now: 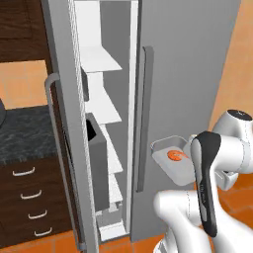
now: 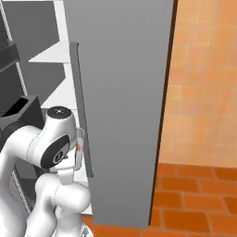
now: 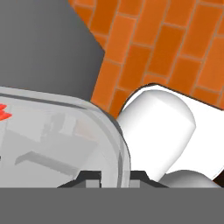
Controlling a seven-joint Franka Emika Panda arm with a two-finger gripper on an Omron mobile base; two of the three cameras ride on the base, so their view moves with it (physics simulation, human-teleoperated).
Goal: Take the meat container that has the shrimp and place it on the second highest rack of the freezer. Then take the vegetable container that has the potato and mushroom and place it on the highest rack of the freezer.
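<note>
My gripper (image 3: pixel 114 176) is shut on the rim of the meat container (image 1: pixel 170 160), a clear shallow tray with the small orange shrimp (image 1: pixel 174 155) lying in it. The tray hangs in the air in front of the freezer's (image 1: pixel 188 74) closed grey right door, to the right of the open compartment. My own forearm hides the fingers in the left base view. Inside the white compartment, the highest rack (image 1: pixel 100 60) and the second highest rack (image 1: pixel 105 107) are bare. The hand view has the tray's rim (image 3: pixel 109 131) and a sliver of shrimp (image 3: pixel 2 112). The vegetable container with the potato and mushroom is out of view.
The freezer's left door (image 1: pixel 64 99) stands open with its long handle (image 1: pixel 51 148) outward. A grey bin (image 1: pixel 97 163) sits by the lower shelves. Dark drawers (image 1: pixel 29 207) and a dark counter (image 1: pixel 24 133) lie to the left. Orange brick floor (image 2: pixel 194 199) lies to the right.
</note>
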